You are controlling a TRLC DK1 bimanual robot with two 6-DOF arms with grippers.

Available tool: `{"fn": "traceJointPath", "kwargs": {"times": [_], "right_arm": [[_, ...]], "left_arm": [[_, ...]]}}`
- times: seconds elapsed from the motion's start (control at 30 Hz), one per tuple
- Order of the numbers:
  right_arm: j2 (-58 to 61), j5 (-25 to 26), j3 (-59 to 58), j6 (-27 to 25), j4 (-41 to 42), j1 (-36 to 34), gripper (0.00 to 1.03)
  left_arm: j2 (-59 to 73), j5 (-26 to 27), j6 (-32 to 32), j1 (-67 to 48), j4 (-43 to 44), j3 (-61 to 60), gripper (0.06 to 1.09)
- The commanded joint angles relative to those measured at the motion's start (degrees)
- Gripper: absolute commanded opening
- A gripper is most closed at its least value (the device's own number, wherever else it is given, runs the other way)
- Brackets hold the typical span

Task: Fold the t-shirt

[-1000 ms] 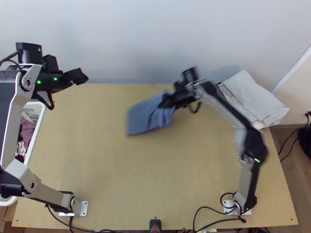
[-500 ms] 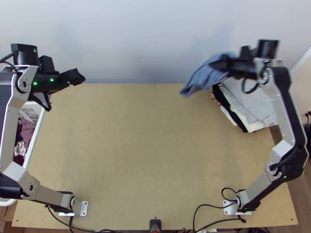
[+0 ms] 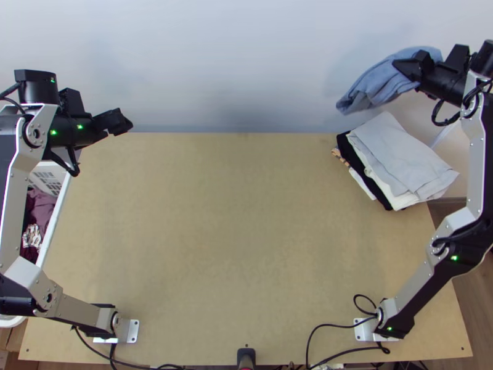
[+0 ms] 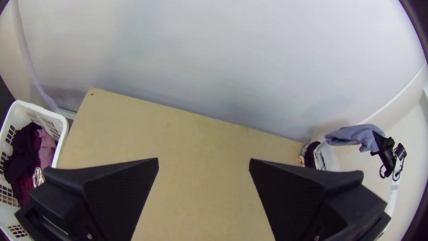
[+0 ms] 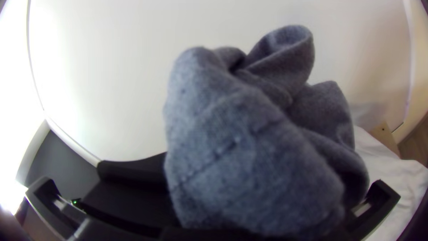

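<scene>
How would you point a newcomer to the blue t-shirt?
On the wooden table, at the far right corner, lies a stack of folded cloths. Just above it in the top view, the right hand holds the t-shirt in a drooping bunch. It is blue and aloft; the stack's pieces are mostly pale or black.

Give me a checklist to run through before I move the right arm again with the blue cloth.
1. Right gripper has the blue cloth: ok, its fingers hold one end.
2. Blue cloth lifted off the table: ok, it hangs in the air near the far right corner.
3. Blue cloth flat and neatly folded: not ok, it is bunched and drooping.
4. Blue cloth lined up squarely above the garment stack: cannot tell.
5. Garment stack squared up: not ok, its layers jut out unevenly at the side.
6. Left gripper empty and out of the way: ok, fingers apart, by the far left corner.
</scene>
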Motion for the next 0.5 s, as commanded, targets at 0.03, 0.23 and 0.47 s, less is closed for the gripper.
{"fn": "traceJointPath", "kwargs": {"times": [0.03,0.23,0.47], "right_arm": [[2.58,-2.78,1.30,0.49,1.95,-2.98,0.03],[3.81,-4.10,1.04,-2.41,2.30,-5.17,0.03],[4.60,-4.71,-0.89,-4.52,2.21,-6.41,0.03]], "left_arm": [[-1.31,-0.23,0.45,0.43,-0.38,-1.09,1.05],[-1.22,-0.23,0.36,0.43,-0.38,-1.09,1.05],[-0.87,-0.23,0.36,0.35,-0.29,-1.00,1.05]]}}
